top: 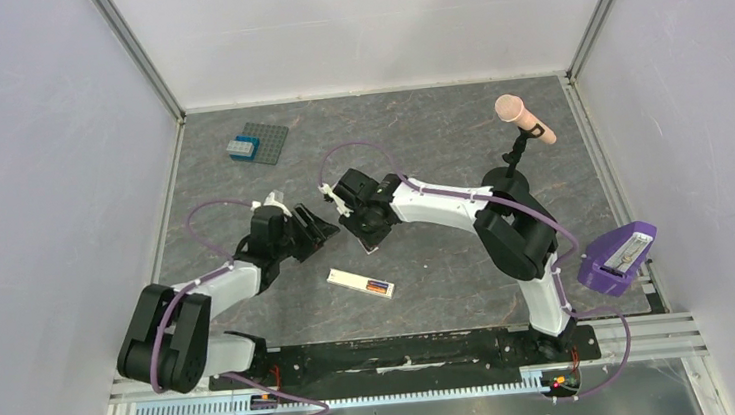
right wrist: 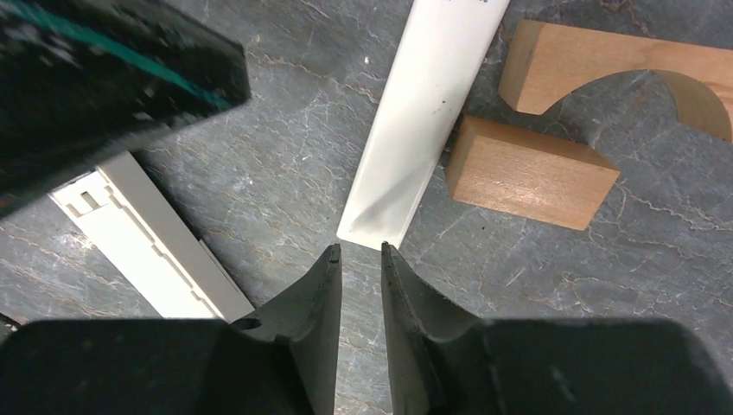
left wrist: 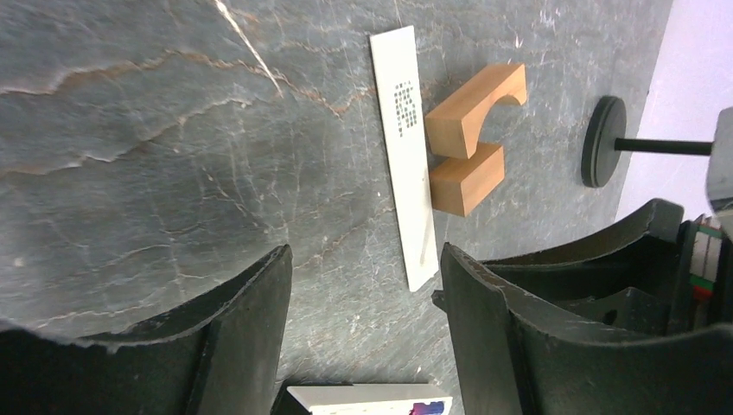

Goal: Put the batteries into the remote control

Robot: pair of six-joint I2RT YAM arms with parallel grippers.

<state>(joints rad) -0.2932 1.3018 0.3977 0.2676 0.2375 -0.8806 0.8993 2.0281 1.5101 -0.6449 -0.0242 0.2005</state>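
Note:
The remote control (top: 355, 281) is a cream-white bar lying on the table in front of both grippers. The orange-red and dark blue batteries (top: 381, 288) sit in the recess at its right end. It also shows at the bottom edge of the left wrist view (left wrist: 363, 398) and at the left of the right wrist view (right wrist: 143, 233). A thin flat white strip (left wrist: 402, 147) with a patch of dots lies under my right gripper. My left gripper (left wrist: 365, 251) is open and empty above the table. My right gripper (right wrist: 359, 249) is nearly closed and empty, its tips at the strip's end (right wrist: 428, 112).
Two orange-brown wooden blocks (left wrist: 474, 105) (left wrist: 467, 179) lie beside the strip. A pink microphone (top: 524, 118) stands on a black stand at the back right. A grey studded plate with a blue brick (top: 255, 142) lies at the back left. A purple holder (top: 619, 256) sits at the right edge.

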